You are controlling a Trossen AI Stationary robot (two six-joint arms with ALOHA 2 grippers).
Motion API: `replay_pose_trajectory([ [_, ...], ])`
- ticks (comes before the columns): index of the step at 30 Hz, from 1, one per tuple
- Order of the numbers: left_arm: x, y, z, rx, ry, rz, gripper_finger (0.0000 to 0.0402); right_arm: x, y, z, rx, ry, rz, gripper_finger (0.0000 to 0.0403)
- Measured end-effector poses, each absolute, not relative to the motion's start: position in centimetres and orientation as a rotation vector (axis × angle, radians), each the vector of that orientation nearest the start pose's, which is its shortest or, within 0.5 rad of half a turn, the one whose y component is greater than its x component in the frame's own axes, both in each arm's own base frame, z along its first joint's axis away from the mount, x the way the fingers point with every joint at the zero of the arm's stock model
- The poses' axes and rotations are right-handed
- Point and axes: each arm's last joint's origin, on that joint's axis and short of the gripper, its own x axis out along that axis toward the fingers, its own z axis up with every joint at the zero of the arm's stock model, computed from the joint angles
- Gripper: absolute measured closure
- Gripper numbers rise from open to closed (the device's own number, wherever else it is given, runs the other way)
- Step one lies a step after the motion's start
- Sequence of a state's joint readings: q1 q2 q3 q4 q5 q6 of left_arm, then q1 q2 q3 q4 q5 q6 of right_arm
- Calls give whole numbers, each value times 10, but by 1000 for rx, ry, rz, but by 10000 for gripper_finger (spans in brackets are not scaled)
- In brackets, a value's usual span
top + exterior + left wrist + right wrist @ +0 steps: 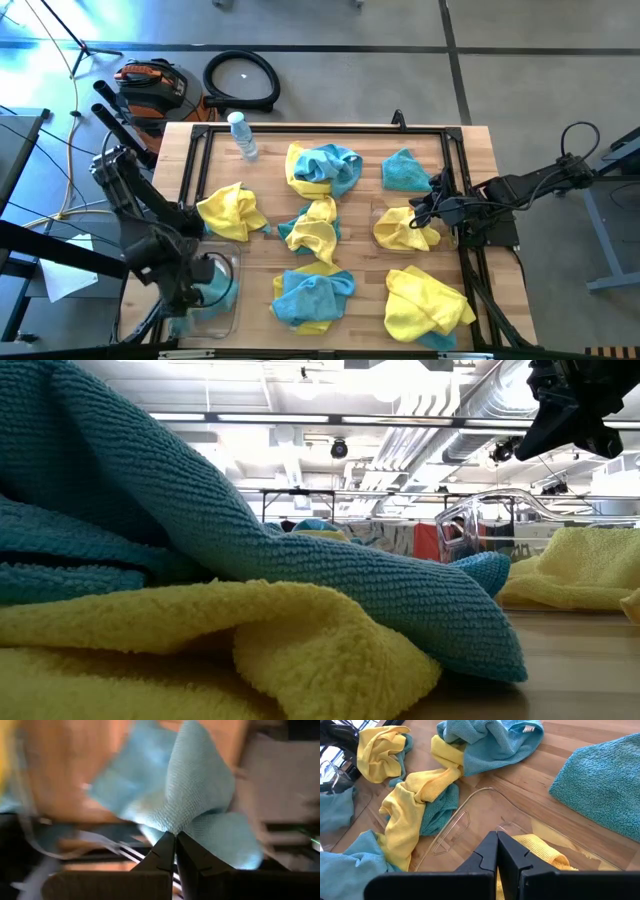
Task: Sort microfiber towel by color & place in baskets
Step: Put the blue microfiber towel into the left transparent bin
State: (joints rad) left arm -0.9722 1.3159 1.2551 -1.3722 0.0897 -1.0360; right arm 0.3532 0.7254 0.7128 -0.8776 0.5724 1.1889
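Note:
My left gripper [205, 283] is at the table's near left corner, shut on a teal-blue microfiber towel [200, 795] above a clear basket [235, 262]. My right gripper [496, 839] is shut with nothing in it and hovers over the second clear basket [470, 795] at the right. A yellow towel [540, 851] lies in that basket. Loose yellow and teal towels lie in heaps over the wooden table, such as a yellow one [232, 210] and a teal one [405, 170]. My left gripper pinches a bunched-up fold of the teal towel [172, 826] between its two fingertips, coming from above and pointing down. The towel hangs below the fingers and spreads out over the basket. Blur hides whether its lower end rests in the basket.
A clear water bottle [242, 135] lies at the far left of the table. Mixed teal and yellow heaps [322, 168] [312, 295] fill the middle. A large yellow heap [425, 305] lies at the near right. A black frame [455, 140] borders the tabletop.

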Motion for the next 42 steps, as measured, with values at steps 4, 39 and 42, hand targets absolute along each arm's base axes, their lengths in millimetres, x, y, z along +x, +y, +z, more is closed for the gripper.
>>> replay_pose_trajectory([
  [4,120,-171,281,-92,1523,62,401,124,29,264,723,555,-626,403],
  [39,118,-169,179,-341,1480,60,310,124,29,264,718,563,-618,403],
  [42,117,-169,193,-355,1486,62,310,124,29,265,707,553,-618,403],
])
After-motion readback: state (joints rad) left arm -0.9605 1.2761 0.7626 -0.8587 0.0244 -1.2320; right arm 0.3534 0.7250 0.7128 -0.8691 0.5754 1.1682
